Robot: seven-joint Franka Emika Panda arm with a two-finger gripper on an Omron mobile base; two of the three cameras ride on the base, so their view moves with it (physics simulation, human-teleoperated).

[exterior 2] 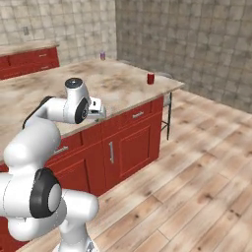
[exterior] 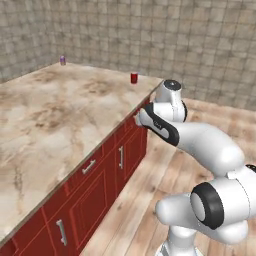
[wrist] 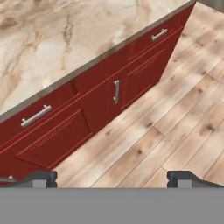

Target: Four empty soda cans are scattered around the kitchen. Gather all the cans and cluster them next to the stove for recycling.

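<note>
While the pincer (wrist: 112, 177) hung released beside the bench (exterior: 45, 115), red can (exterior: 134, 78) far ahead, purple can (exterior: 62, 60) farther, labels too small to read.

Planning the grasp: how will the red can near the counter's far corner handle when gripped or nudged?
The red can stands upright and small, so it is probably light and tips easily if nudged. Once over, its round body would likely roll on the smooth countertop, possibly off the nearby edge.

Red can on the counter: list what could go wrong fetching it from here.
1. The red can stands near the countertop's far corner edge; a nudge could knock it off.
2. The open gripper points at the floor beside the red cabinets, so swinging up could clip the counter edge.
</note>
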